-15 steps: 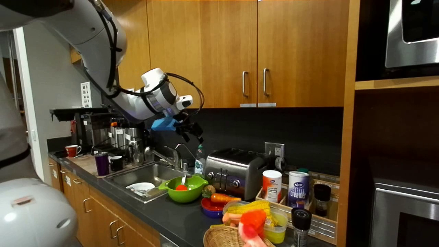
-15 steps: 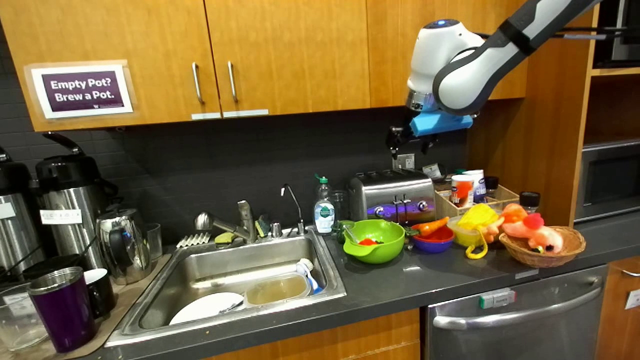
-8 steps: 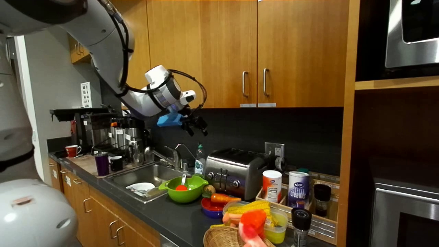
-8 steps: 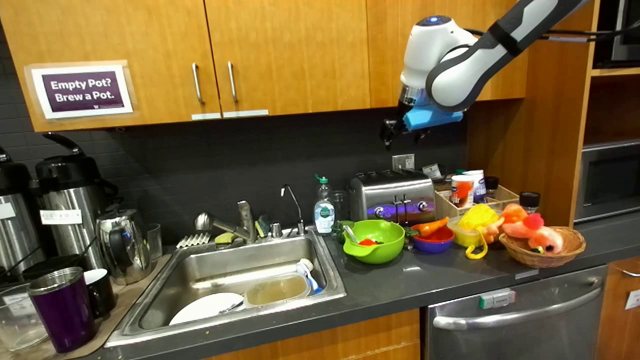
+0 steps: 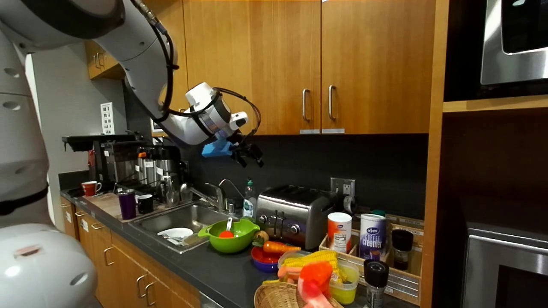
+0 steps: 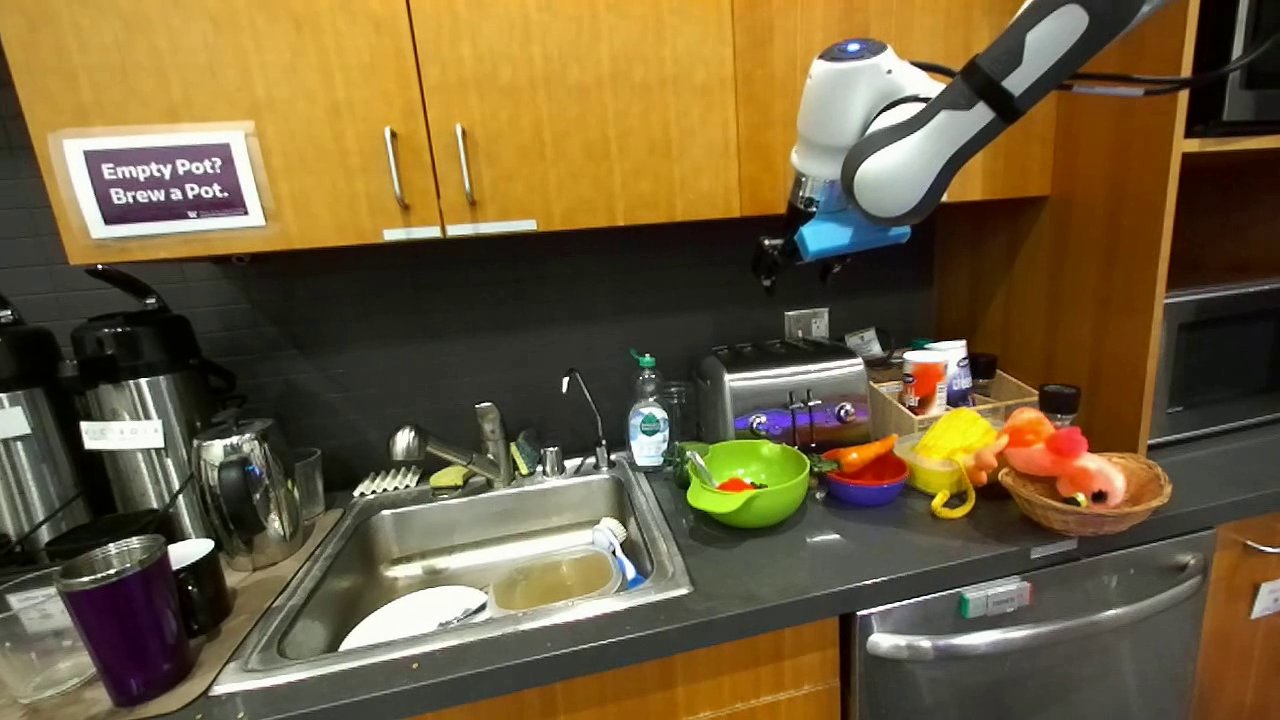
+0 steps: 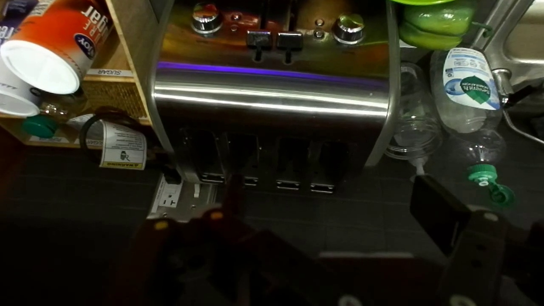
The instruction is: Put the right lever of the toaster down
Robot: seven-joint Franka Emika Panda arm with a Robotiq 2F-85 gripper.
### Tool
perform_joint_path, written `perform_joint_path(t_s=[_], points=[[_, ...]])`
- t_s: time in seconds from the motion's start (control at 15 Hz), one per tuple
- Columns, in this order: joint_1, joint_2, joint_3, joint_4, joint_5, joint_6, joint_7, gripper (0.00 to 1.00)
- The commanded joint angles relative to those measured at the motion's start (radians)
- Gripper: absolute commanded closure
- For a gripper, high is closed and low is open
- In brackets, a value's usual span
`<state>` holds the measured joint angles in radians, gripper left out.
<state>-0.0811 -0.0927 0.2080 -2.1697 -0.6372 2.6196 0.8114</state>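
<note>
Wrist view: your gripper (image 7: 327, 189) has its two fingers spread wide, with the toaster (image 7: 272, 102) showing beyond them, its two levers (image 7: 290, 41) side by side and level. In both exterior views you have the gripper higher than the toaster and well apart from it. Toaster sits upright near the back edge of the counter (image 6: 780, 568), between the soap bottle (image 6: 648, 430) and the wooden organizer (image 7: 138, 46), with the green bowl (image 6: 755, 508) standing between it and the front edge.
</note>
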Motion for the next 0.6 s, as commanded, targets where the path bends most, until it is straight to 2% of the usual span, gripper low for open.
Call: perform_joint_path(t_s=[0.0,0.33,0.53], points=[[0.036,0.000,-0.035,0.001,-0.001,-0.003,-0.001,0.00],[0.036,0.000,-0.035,0.002,-0.001,-0.003,0.000,0.00],[0.039,0.020,-0.065,0.000,0.005,0.036,-0.014,0.00]])
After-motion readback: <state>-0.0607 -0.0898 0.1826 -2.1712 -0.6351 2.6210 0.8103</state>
